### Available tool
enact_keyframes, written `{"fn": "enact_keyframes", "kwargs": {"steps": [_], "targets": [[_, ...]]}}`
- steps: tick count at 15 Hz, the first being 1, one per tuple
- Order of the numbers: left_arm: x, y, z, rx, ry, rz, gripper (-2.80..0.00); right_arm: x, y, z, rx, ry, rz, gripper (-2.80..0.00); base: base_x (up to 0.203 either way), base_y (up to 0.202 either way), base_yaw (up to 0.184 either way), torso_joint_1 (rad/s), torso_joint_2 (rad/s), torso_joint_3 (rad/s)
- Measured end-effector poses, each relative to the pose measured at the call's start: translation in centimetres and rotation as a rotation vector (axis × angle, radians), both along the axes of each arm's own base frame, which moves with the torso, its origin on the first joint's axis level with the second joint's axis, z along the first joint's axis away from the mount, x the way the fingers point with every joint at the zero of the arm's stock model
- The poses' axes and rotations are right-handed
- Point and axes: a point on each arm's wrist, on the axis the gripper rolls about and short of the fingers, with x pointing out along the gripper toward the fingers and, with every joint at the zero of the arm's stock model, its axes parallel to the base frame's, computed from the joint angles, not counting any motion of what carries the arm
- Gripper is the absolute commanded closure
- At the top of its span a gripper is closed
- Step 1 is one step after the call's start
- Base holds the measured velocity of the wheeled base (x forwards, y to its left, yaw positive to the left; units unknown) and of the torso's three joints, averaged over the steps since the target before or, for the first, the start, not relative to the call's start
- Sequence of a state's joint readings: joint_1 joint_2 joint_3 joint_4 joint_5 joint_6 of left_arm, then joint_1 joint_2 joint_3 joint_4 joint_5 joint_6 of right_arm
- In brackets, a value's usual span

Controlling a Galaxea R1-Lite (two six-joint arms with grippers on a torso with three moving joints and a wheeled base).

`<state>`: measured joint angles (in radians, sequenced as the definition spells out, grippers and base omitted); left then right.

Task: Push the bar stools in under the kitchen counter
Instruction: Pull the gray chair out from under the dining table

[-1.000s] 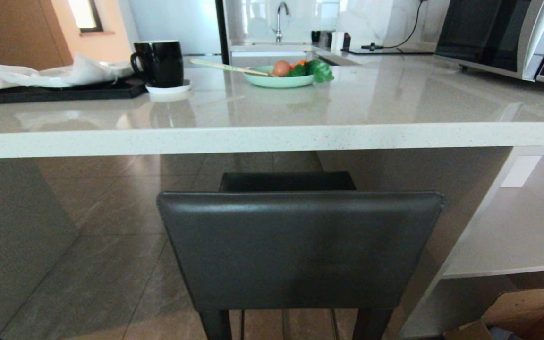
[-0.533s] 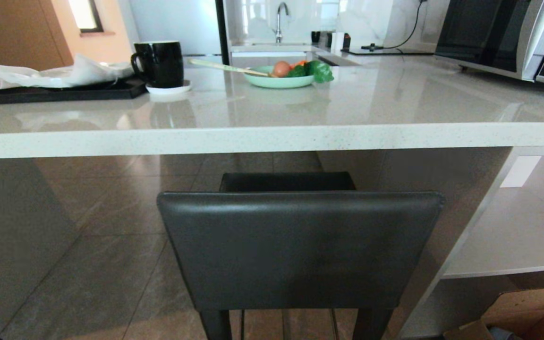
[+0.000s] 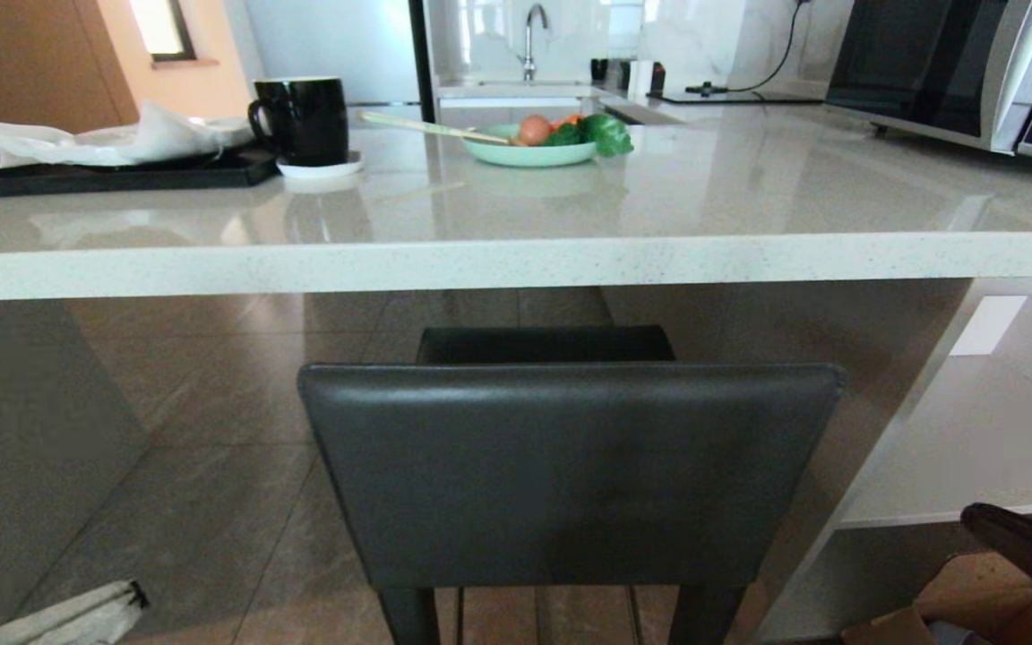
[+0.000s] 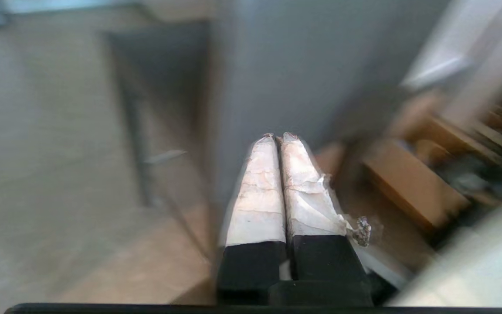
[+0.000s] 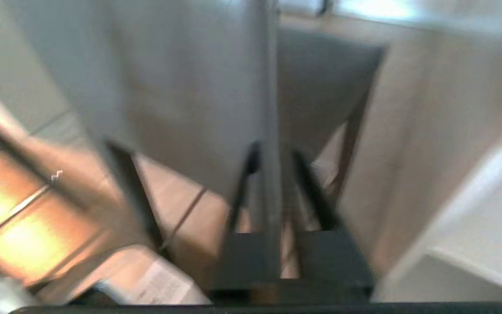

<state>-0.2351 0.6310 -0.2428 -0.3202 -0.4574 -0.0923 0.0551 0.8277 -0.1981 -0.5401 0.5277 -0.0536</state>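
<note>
Both arms rose toward the nearest stool's backrest

One bar stool [image 3: 570, 470] stood squarely in front of the robot, its dark leather backrest on the near side of the kitchen counter [image 3: 516, 264] edge and most of the seat already beneath the slab. The left gripper [image 4: 278, 138] came in low at the near left, its taped fingers [image 4: 257, 192] nearly together and empty; the right gripper [image 5: 273, 161] came in low at the near right, its jaws nearly together as well. I'd say the push would go best with both grippers flat on the backrest, evenly either side of centre, pressing straight and slowly so the stool slid without twisting or tipping.
</note>
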Motion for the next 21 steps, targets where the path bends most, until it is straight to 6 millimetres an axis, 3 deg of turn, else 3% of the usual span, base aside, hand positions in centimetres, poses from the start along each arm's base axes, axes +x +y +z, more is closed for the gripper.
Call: {"fn": "enact_keyframes", "kwargs": {"steps": [6, 10, 14, 17, 21], "targets": [[3.9, -0.2, -0.5, -0.026, 0.085, 0.056, -2.80, 3.3, -1.0, -1.2, 0.003, 0.124, -0.054, -2.80, 0.000, 0.000, 0.000, 0.000, 0.00, 0.000], [6.6, -0.3, -2.8, -0.039, 0.109, -0.047, -2.80, 4.8, -1.5, -2.8, 0.013, 0.184, -0.058, -2.80, 0.000, 0.000, 0.000, 0.000, 0.00, 0.000], [9.5, 1.8, -4.2, -0.059, 0.068, -0.084, -2.80, 6.7, -3.1, -5.6, 0.042, 0.210, -0.079, -2.80, 0.000, 0.000, 0.000, 0.000, 0.00, 0.000], [10.7, 3.0, -4.5, -0.046, 0.000, -0.197, -2.80, 8.4, -4.3, -6.4, 0.062, 0.145, 0.018, -2.80, 0.000, 0.000, 0.000, 0.000, 0.00, 0.000], [12.0, 2.7, -4.5, -0.041, -0.014, -0.319, -2.80, 12.0, -4.7, -6.7, 0.070, 0.039, 0.280, -2.80, 0.000, 0.000, 0.000, 0.000, 0.00, 0.000]]}}
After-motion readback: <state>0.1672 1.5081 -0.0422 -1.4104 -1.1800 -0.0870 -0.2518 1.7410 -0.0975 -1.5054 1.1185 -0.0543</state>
